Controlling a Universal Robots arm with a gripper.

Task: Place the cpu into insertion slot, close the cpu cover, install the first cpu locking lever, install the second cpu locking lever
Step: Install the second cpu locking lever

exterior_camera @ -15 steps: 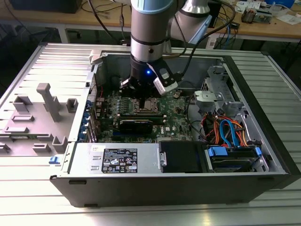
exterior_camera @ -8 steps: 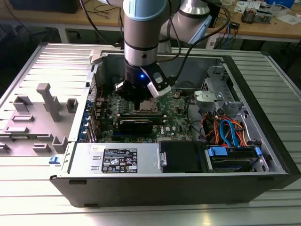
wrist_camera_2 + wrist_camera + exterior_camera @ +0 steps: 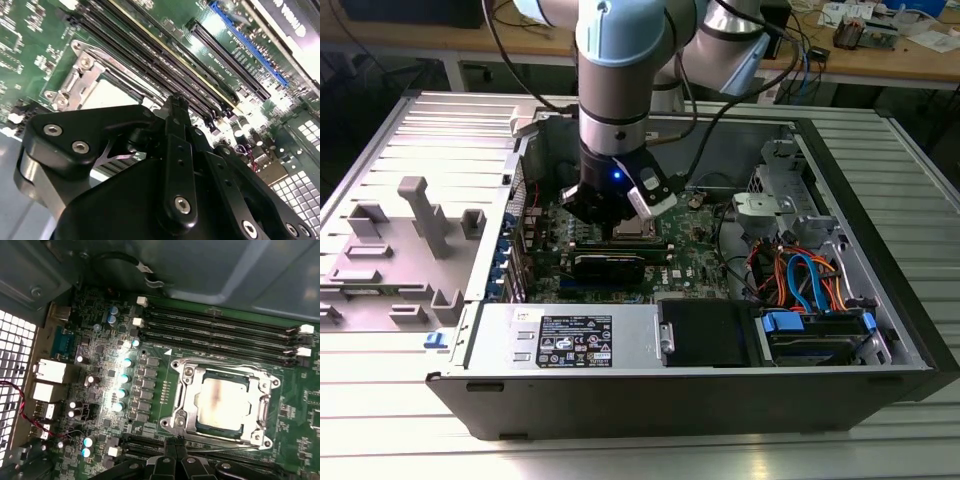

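Clearly, the chip (image 3: pixel 220 404) is already sitting in the socket (image 3: pixel 187 371), with the silvery frame plate (image 3: pixel 264 410) lying closed around its edges, so the placing and covering look done and the work seems to be at the locking levers. The gripper (image 3: pixel 172 446) is hanging just beside the socket's edge, its fingers (image 3: pixel 176 116) pressed together into one narrow tip and holding nothing, with the chip lying just beyond that tip and the long black memory slots (image 3: pixel 165 65) running further off past it. In the exterior view the gripper (image 3: pixel 617 222) is standing low over the green board (image 3: pixel 695 250) inside the open computer case (image 3: pixel 880 250). The danger, as I judge it, is coming from how little room the tip is working in: a closed tip pushing on a thin lever could be slipping off and scraping the board or the small parts crowding near the socket. Pressing down instead of sideways could be loading the frame plate and the chip under it. I cannot tell from these views whether either lever is hooked, so a half-caught lever springing back is also a worry.
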